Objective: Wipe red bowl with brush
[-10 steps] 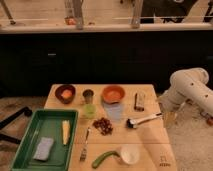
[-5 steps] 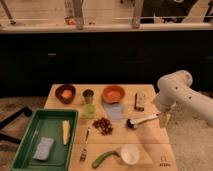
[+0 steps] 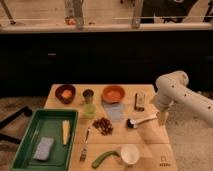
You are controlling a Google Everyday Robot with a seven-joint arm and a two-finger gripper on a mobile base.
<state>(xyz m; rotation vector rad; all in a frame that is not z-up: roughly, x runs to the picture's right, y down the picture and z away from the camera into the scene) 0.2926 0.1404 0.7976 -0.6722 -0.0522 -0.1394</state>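
Observation:
The red bowl [image 3: 113, 93] is shallow and bright orange-red, and sits at the back middle of the wooden table [image 3: 150, 145]. The brush [image 3: 141, 121] lies flat to its right and nearer me, with its dark bristle head towards the left and its white handle pointing right. My gripper [image 3: 161, 117] hangs down from the white arm [image 3: 172, 87] at the table's right edge. It is near the outer end of the brush handle. I cannot tell whether it touches the handle.
A dark bowl [image 3: 65, 93] with orange contents, a metal cup [image 3: 88, 95], a green cup [image 3: 89, 110], a blue cloth [image 3: 116, 111], a brown packet [image 3: 140, 101], a dark food pile [image 3: 103, 125], a fork [image 3: 85, 145], a white cup [image 3: 130, 154] and a green tray [image 3: 30, 150] share the table.
The arm has swung left from beyond the table's right edge. The gripper has moved left towards the end of the brush handle. The brush and bowl have not moved.

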